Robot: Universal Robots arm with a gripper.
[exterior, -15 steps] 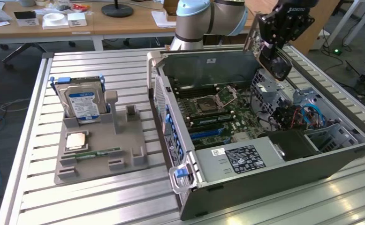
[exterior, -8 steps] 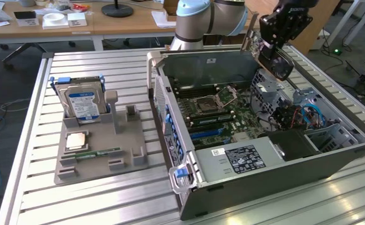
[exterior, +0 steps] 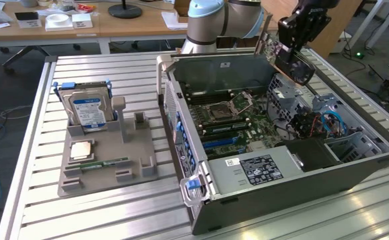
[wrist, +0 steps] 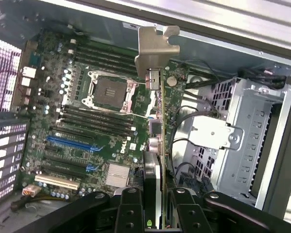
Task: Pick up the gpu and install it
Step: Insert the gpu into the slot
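Black fingers (wrist: 130, 209): pinching the gpu (exterior: 292, 64) near its middle.
Card axis: runs straight out from the grip, silver bracket (wrist: 155, 44) farthest.
Below: motherboard (wrist: 87, 121) in open case (exterior: 281, 180).

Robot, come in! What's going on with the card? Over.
Gripper shut on gpu. Gpu held above open case, not in a slot. Black cables close beside it.

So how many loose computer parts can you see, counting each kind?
Hard drive: 1
Processor chip: 1
Memory stick: 1
gpu: 1, held in the gripper above the open case
Total: 4
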